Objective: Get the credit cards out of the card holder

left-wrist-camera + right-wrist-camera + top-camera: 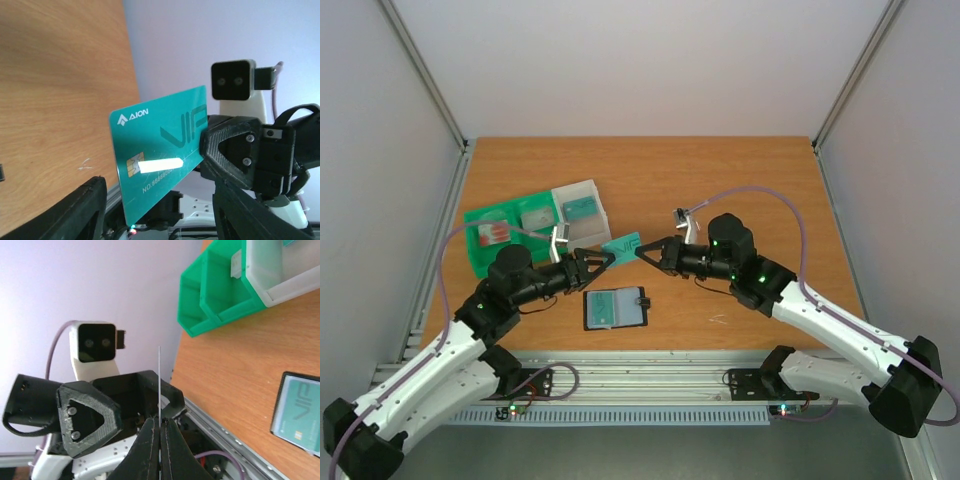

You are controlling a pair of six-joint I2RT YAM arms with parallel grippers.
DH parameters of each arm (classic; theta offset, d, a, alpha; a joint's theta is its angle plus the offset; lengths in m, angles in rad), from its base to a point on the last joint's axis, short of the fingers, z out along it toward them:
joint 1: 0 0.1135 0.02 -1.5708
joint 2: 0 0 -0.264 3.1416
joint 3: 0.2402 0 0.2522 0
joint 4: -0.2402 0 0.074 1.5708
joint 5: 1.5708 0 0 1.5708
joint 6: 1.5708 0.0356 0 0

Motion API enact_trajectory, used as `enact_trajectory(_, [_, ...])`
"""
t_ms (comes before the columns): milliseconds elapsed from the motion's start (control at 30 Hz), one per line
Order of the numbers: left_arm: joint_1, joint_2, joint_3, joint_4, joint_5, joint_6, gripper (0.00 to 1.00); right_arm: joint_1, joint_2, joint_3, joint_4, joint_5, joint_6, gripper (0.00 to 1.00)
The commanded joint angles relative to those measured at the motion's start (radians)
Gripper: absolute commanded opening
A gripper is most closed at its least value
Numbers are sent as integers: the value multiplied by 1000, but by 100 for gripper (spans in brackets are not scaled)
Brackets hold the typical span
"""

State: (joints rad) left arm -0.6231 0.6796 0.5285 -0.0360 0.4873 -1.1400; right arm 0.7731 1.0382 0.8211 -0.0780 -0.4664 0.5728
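1. green tray (473, 232) sits at the table's left.
2. left gripper (603, 260) is spread wide, fingers either side of the card.
3. card holder (616, 308) lies open on the table.
4. teal card (620, 246) is up in the air.
5. right gripper (645, 252) is clamped on the card's end.

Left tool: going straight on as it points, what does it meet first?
The teal card, sitting between the open jaws of the left tool. Just past it is the right tool, pinching that card. The gap is hard to judge.
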Motion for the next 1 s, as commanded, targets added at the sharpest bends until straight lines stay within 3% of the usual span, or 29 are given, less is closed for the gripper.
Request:
enact_trajectory(0, [0,29,-15,189,18,-71,54,-4,-18,-19,147,44,127,1])
enact_trajectory(267, [0,4,-33,209,-19,-110,37,-3,-49,-36,112,88,116,1])
enact_trajectory(600, [0,0,-40,211,-35,-115,1,-3,-45,-41,104,75,106,1])
enact_trajectory(833, [0,5,-48,216,-38,-109,0,-3,-49,-40,86,65,75,5])
enact_trajectory(900, [1,3,-48,209,-43,-102,0,-3,-54,-41,40,65,59,12])
enact_trajectory(967, [1,1,-36,169,-55,-82,0,-3,-67,-48,16,72,43,26])
